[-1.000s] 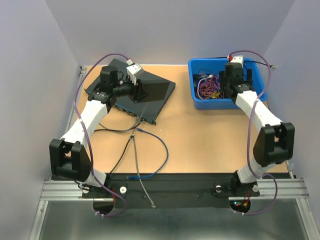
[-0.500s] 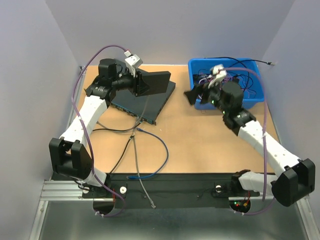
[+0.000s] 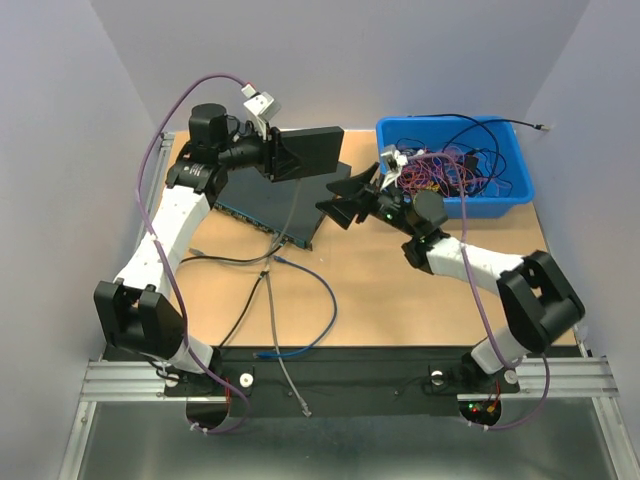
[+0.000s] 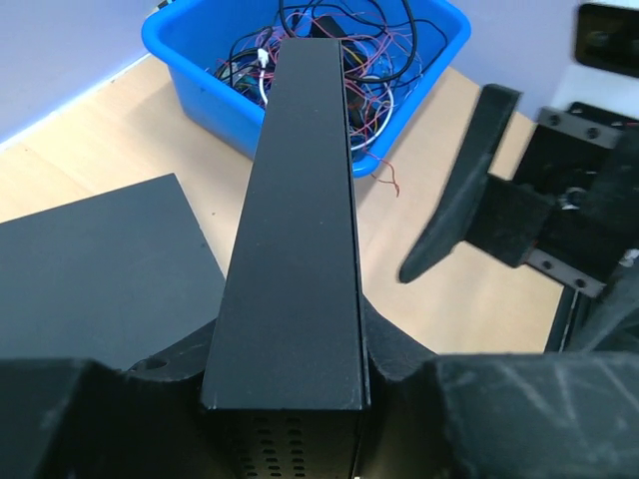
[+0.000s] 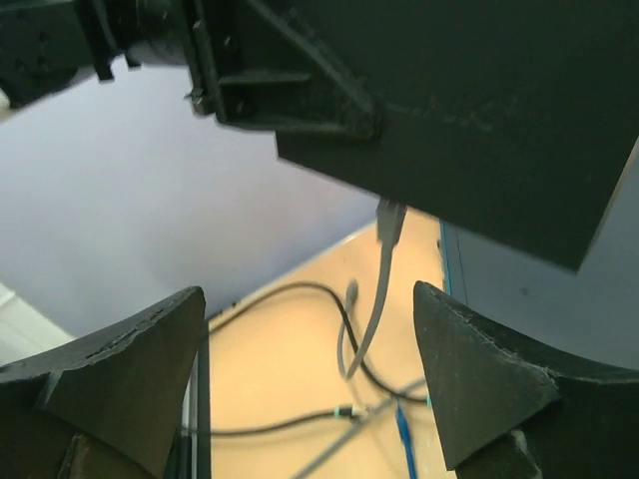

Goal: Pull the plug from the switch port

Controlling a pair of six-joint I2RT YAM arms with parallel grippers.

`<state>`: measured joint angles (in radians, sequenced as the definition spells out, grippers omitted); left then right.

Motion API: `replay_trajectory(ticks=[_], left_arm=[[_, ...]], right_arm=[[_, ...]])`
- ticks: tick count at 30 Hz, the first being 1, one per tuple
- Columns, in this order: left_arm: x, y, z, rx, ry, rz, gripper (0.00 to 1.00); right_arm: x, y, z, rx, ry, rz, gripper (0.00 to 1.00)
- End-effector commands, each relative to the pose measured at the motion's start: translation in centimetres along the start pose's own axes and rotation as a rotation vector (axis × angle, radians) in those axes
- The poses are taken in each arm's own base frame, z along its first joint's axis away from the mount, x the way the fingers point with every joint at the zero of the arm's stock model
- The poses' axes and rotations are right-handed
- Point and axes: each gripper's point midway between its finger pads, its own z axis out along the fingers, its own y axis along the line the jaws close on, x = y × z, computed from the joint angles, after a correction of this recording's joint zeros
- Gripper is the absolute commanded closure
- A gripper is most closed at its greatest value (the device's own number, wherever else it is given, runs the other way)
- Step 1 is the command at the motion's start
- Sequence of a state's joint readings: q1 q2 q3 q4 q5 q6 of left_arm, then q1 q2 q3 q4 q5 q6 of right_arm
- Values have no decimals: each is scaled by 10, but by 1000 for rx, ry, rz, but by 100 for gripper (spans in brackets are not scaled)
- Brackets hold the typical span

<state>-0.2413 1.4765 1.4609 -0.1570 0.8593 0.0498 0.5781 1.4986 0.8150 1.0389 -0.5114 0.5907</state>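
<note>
- Step in hand: approach to the plug; extraction not yet begun. The switch [image 3: 312, 150] is held clear of the surface [image 3: 400, 290], tipped on edge, by the left end effector [image 3: 279, 157], which is clenched on one end of the casing
- The plug [image 5: 389, 222] sits in a port on the switch's lower face, with its grey cable [image 5: 372, 299] hanging down towards the surface
- The right end effector [image 3: 342, 200] is spread wide, grasping nothing and touching nothing. In the right wrist view the plug lies between its two fingers [image 5: 120, 384] but beyond their tips
- Next move, as judged: advance until the fingers bracket the plug body, close on the body rather than the cable, then draw straight out along the port while the left end effector holds firm. A latch tab, if present, may resist
</note>
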Motion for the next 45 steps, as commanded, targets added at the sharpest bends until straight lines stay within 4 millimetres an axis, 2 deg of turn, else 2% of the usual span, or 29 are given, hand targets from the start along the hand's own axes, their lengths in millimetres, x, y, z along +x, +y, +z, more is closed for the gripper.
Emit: replay_trajectory(ticks=[1,2,4,8,15,16,20,30,35,39,45], left_arm=[[-66,-36,-17,78,-144,122,100],[-71,-38,-19,83,-151,131,100],[-76,-42,-21,91,-159,142,100],[-88,-50,-26,106,-177,130,100],[-95,-58,-27,138,-182,111,100],[-94,-58,-26,140,-181,110,100],[-93,-62,-26,150,-178,108,100],[-91,-63,-27,146,-179,122,100],[-93,-66,-31,140,-186,142,100],[-93,-66,-31,139,-187,144,100],[-94,-66,-32,134,-191,148,100]], right_arm=[[-46,36,21,-180,-177,-36,12],[-41,30,25,-176,-175,-23,13],[-50,37,30,-209,-215,-11,15],[-54,33,37,-201,-259,18,21],[-53,13,50,-156,-304,85,24],[-48,9,53,-156,-300,95,24],[-60,16,57,-211,-355,97,29],[-70,35,55,-368,-409,129,44],[-73,44,47,-391,-413,107,44],[-86,53,33,-429,-452,106,44],[-96,65,28,-459,-453,85,40]])
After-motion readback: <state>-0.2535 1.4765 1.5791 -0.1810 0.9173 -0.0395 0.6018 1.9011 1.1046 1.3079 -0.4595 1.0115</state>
